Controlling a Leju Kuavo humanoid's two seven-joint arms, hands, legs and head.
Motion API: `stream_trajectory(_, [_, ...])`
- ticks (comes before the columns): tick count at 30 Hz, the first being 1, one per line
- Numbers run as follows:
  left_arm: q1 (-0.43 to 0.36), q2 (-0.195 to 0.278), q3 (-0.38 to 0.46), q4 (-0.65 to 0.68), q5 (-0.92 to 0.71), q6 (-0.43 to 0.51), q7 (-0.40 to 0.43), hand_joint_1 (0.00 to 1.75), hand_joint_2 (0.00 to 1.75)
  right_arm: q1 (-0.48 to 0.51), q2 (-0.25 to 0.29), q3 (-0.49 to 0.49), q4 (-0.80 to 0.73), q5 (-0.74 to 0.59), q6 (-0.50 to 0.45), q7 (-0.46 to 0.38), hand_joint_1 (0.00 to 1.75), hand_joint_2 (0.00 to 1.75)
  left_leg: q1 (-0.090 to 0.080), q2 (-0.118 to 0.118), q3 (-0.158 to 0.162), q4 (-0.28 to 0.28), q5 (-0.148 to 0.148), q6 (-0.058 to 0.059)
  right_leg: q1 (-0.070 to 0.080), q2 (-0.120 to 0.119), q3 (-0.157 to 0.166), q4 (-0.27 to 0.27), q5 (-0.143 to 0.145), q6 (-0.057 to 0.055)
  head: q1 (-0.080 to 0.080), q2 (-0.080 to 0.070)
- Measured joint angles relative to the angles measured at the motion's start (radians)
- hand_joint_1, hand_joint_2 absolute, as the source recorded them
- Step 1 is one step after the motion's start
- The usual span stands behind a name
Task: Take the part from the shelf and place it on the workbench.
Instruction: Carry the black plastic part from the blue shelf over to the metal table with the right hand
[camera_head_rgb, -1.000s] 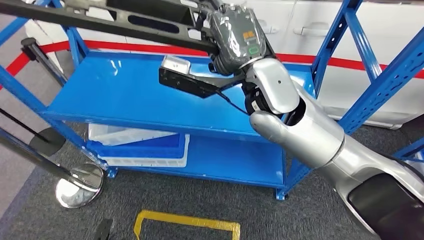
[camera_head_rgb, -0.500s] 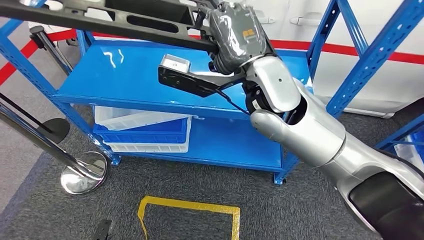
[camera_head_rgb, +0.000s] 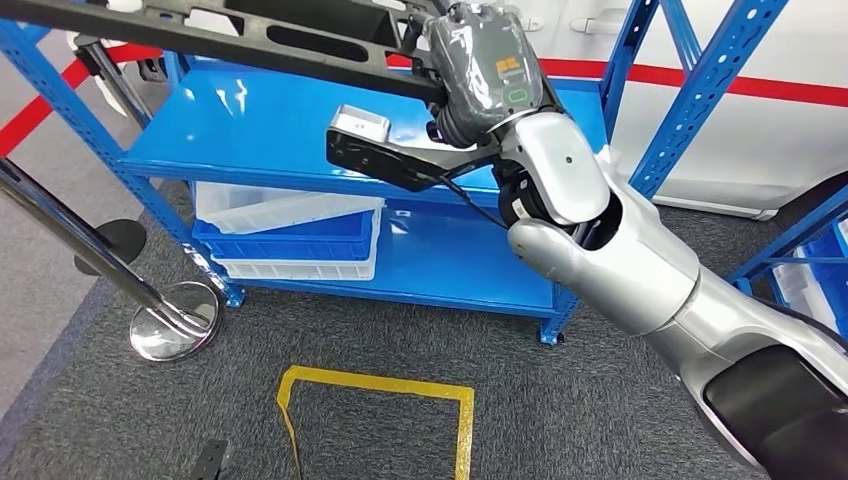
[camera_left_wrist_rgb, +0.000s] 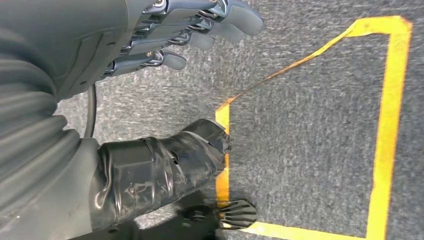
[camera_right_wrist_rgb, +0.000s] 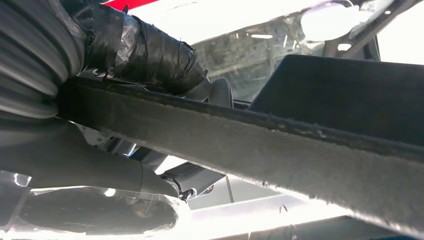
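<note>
The part (camera_head_rgb: 200, 35) is a long black frame with slots, held high across the top left of the head view, above the blue shelf (camera_head_rgb: 290, 130). My right hand (camera_head_rgb: 485, 70), under a grey cover, grips its right end with the silver arm raised. In the right wrist view the part's rough black bar (camera_right_wrist_rgb: 280, 150) runs across the picture, and my right hand (camera_right_wrist_rgb: 75, 100) is wrapped around it. My left hand (camera_left_wrist_rgb: 150, 40) hangs over the grey carpet with its fingers apart and holds nothing.
White and blue trays (camera_head_rgb: 290, 240) lie stacked on the shelf's lower level. A chrome stanchion base (camera_head_rgb: 172, 320) stands on the carpet at the left, its pole leaning up to the left. A yellow tape square (camera_head_rgb: 375, 400) marks the floor in front. Blue uprights (camera_head_rgb: 700, 90) rise at the right.
The whole picture has shifted: shelf, stanchion and floor tape have slid upward, so the camera has moved. My right hand keeps its grip on the part.
</note>
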Motion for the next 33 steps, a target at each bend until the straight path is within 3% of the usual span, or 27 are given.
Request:
stream_trajectory(1, [-0.001,0.001,0.0,0.0,0.0,0.001,0.0,0.0,1.75,0.0,-0.002,-0.001,-0.002,0.0,-0.001,0.001,1.75,1.75,-0.004,-0.001,0.009,-0.022,-0.004,0.005,0.0,-0.001,-0.002,-0.004,0.01,0.006,0.0,0.0])
stream_trajectory(3, [0.0,0.001,-0.002,0.0,0.0,0.001,0.0,0.0,1.75,0.002,-0.006,-0.003,-0.004,0.0,-0.003,0.001,1.75,1.75,-0.004,0.002,-0.003,-0.034,0.018,0.017,-0.001,0.001,-0.008,-0.007,0.017,0.018,0.001,0.0])
stream_trajectory(4, [-0.001,0.001,-0.002,0.0,0.001,0.001,0.001,0.0,1.75,0.002,-0.009,-0.003,-0.005,-0.001,-0.004,0.001,1.75,1.75,-0.002,0.005,-0.01,-0.04,0.03,0.024,0.0,0.002,-0.016,0.008,-0.004,0.022,0.003,0.0])
stream_trajectory(5, [-0.001,0.0,-0.002,0.0,0.001,0.001,0.001,0.0,1.75,0.003,-0.012,-0.003,-0.006,-0.001,-0.004,0.001,1.75,1.75,0.0,0.007,-0.02,-0.045,0.045,0.032,0.001,0.004,-0.029,0.043,-0.044,0.026,0.005,0.0])
stream_trajectory(7, [-0.002,0.0,-0.002,0.0,0.001,0.001,0.001,0.0,1.75,0.007,-0.018,-0.004,-0.007,-0.002,-0.004,0.001,1.75,1.75,-0.001,0.01,-0.047,-0.046,0.07,0.043,-0.001,0.004,-0.062,0.166,-0.148,0.03,0.009,0.0])
stream_trajectory(8, [-0.001,0.0,-0.002,0.0,0.001,0.002,0.001,0.0,1.75,0.009,-0.021,-0.004,-0.007,-0.002,-0.004,0.001,1.75,1.75,-0.002,0.01,-0.062,-0.044,0.082,0.044,-0.001,0.004,-0.072,0.229,-0.18,0.031,0.009,0.0])
stream_trajectory(9, [-0.001,0.0,-0.002,0.0,0.002,0.002,0.001,0.0,1.75,0.012,-0.023,-0.005,-0.008,-0.002,-0.004,0.002,1.75,1.75,-0.002,0.01,-0.078,-0.042,0.093,0.043,-0.002,0.004,-0.072,0.272,-0.188,0.033,0.009,0.0])
stream_trajectory(10, [-0.001,0.0,-0.002,0.0,0.002,0.002,0.001,0.0,1.75,0.015,-0.026,-0.005,-0.008,-0.002,-0.004,0.002,1.75,1.75,-0.002,0.01,-0.093,-0.039,0.103,0.042,-0.003,0.004,-0.057,0.283,-0.174,0.033,0.009,0.0])
stream_trajectory(12, [0.0,0.0,-0.002,0.0,0.003,0.003,0.001,0.0,1.75,0.016,-0.029,-0.005,-0.01,-0.001,-0.003,0.002,1.75,1.75,-0.002,0.009,-0.121,-0.031,0.121,0.037,-0.006,0.004,0.023,0.203,-0.127,0.031,0.009,0.0])
stream_trajectory(14, [0.0,0.0,-0.002,0.0,0.003,0.003,0.001,0.0,1.75,0.015,-0.032,-0.007,-0.015,-0.001,-0.003,0.002,1.75,1.75,-0.003,0.007,-0.144,-0.022,0.136,0.028,-0.003,0.004,0.12,0.066,-0.123,0.025,0.01,0.0])
stream_trajectory(15, [0.001,0.0,-0.002,0.0,0.003,0.003,0.001,0.0,1.75,0.014,-0.033,-0.009,-0.017,0.0,-0.003,0.003,1.75,1.75,-0.004,0.006,-0.151,-0.02,0.145,0.022,0.0,0.005,0.147,0.02,-0.13,0.022,0.011,0.0])
stream_trajectory(16, [0.001,0.0,-0.003,0.0,0.003,0.003,0.002,0.0,1.75,0.014,-0.033,-0.011,-0.019,0.0,-0.003,0.003,1.75,1.75,-0.003,0.006,-0.156,-0.022,0.156,0.016,0.005,0.005,0.155,-0.004,-0.134,0.02,0.012,0.0])
stream_trajectory(18, [0.003,0.001,-0.004,0.001,0.005,0.004,0.002,0.0,1.75,0.014,-0.034,-0.014,-0.021,0.0,-0.003,0.003,1.75,1.75,0.001,0.005,-0.165,-0.028,0.169,0.004,0.005,0.003,0.14,-0.016,-0.114,0.009,0.015,0.0])
stream_trajectory(19, [0.005,0.0,-0.005,0.001,0.006,0.004,0.003,0.0,1.75,0.014,-0.034,-0.014,-0.021,0.0,-0.003,0.003,1.75,1.75,0.003,0.004,-0.175,-0.018,0.152,-0.001,0.003,0.002,0.13,-0.019,-0.102,0.001,0.015,0.0])
stream_trajectory(20, [0.006,0.0,-0.005,0.001,0.007,0.004,0.003,0.0,1.75,0.014,-0.034,-0.014,-0.022,0.0,-0.003,0.003,1.75,1.75,0.004,0.004,-0.189,0.01,0.115,-0.005,0.0,0.001,0.118,-0.023,-0.088,-0.007,0.014,0.0])
stream_trajectory(22, [0.007,-0.001,-0.006,0.002,0.008,0.004,0.003,0.0,1.75,0.014,-0.034,-0.014,-0.022,0.0,-0.003,0.003,1.75,1.75,0.007,0.004,-0.22,0.121,0.011,-0.013,0.0,-0.001,0.09,-0.023,-0.064,-0.016,0.011,0.0])
stream_trajectory(23, [0.007,-0.001,-0.006,0.002,0.008,0.004,0.003,0.0,1.75,0.015,-0.034,-0.014,-0.022,0.0,-0.003,0.003,1.75,1.75,0.007,0.004,-0.232,0.187,-0.026,-0.017,0.001,-0.001,0.076,-0.022,-0.053,-0.017,0.011,0.0])
stream_trajectory(24, [0.007,-0.001,-0.007,0.002,0.009,0.005,0.003,0.0,1.75,0.015,-0.034,-0.014,-0.022,0.0,-0.003,0.003,1.75,1.75,0.007,0.004,-0.234,0.24,-0.038,-0.019,0.001,-0.001,0.06,-0.021,-0.042,-0.016,0.011,0.0])
stream_trajectory(25, [0.007,-0.001,-0.007,0.002,0.009,0.005,0.003,0.0,1.75,0.016,-0.034,-0.014,-0.022,-0.001,-0.003,0.003,1.75,1.75,0.008,0.004,-0.224,0.266,-0.028,-0.021,0.0,-0.001,0.045,-0.02,-0.031,-0.015,0.011,0.0])
stream_trajectory(26, [0.006,-0.001,-0.007,0.002,0.009,0.005,0.003,0.0,1.75,0.017,-0.034,-0.014,-0.022,-0.001,-0.003,0.003,1.75,1.75,0.008,0.004,-0.198,0.258,-0.003,-0.022,0.0,-0.001,0.03,-0.019,-0.02,-0.013,0.011,0.0])
stream_trajectory(27, [0.006,-0.001,-0.007,0.002,0.009,0.005,0.003,0.0,1.75,0.018,-0.035,-0.014,-0.022,-0.001,-0.003,0.004,1.75,1.75,0.009,0.004,-0.155,0.216,0.023,-0.022,-0.002,0.0,0.016,-0.017,-0.01,-0.01,0.011,0.0])
stream_trajectory(28, [0.004,-0.001,-0.007,0.002,0.009,0.006,0.003,0.0,1.75,0.018,-0.035,-0.014,-0.022,-0.002,-0.003,0.004,1.75,1.75,0.009,0.004,-0.101,0.149,0.031,-0.022,-0.001,0.0,0.004,-0.016,-0.001,-0.005,0.011,0.0])
stream_trajectory(30, [0.0,0.0,-0.007,0.002,0.009,0.006,0.001,0.0,1.75,0.018,-0.036,-0.016,-0.024,-0.002,-0.003,0.004,1.75,1.75,0.004,0.0,-0.013,0.017,0.013,-0.014,-0.001,0.0,-0.01,-0.016,0.018,0.006,0.012,0.0])
stream_trajectory(31, [-0.001,0.0,-0.007,0.002,0.009,0.006,0.0,0.0,1.75,0.018,-0.037,-0.017,-0.024,-0.002,-0.003,0.004,1.75,1.75,0.001,-0.003,0.007,-0.019,0.002,-0.009,0.0,-0.001,-0.013,-0.02,0.029,0.011,0.012,0.0])
stream_trajectory(33, [0.001,0.0,-0.008,0.002,0.009,0.006,0.0,0.0,1.75,0.02,-0.038,-0.018,-0.023,-0.002,-0.002,0.004,1.75,1.75,0.001,-0.004,0.003,-0.031,0.013,0.003,0.0,0.0,-0.017,-0.026,0.044,0.021,0.012,0.0])
